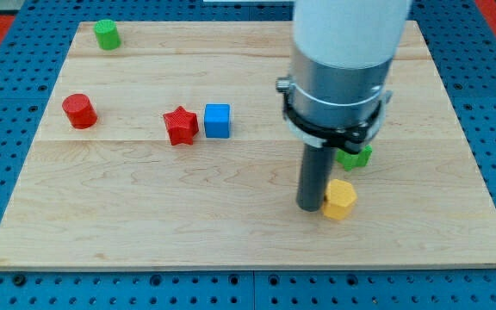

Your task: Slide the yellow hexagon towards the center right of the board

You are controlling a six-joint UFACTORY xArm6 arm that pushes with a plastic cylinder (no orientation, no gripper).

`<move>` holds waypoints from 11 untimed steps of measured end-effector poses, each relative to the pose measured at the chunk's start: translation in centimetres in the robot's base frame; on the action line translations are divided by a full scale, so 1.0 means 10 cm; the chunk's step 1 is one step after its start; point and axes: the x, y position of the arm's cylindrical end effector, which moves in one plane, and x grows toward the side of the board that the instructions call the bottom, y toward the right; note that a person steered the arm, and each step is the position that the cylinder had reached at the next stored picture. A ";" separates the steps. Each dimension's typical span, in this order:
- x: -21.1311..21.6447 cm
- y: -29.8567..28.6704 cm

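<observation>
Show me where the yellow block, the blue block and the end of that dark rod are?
yellow hexagon [340, 199], camera view, on its top face.
blue cube [217, 120], camera view, on its front face.
my tip [310, 207], camera view, the rod's very end, against the hexagon's left side.

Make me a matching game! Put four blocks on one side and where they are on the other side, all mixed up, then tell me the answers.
Blocks:
1. yellow hexagon
2. blue cube
3. green cylinder
4. red cylinder

Places:
A. near the view's top left corner of the board
B. right beside the red star
C. touching my tip, on its right
D. near the view's left edge, halfway down

Pairs: 1-C, 2-B, 3-A, 4-D
</observation>
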 end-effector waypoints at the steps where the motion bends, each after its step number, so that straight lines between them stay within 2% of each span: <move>1: 0.01 0.24; 2: 0.13 0.33; 3: 0.55 0.33; 4: 0.53 0.35; 6: 0.01 0.55; 7: -0.11 0.76; 9: 0.30 0.96; 11: -0.17 1.17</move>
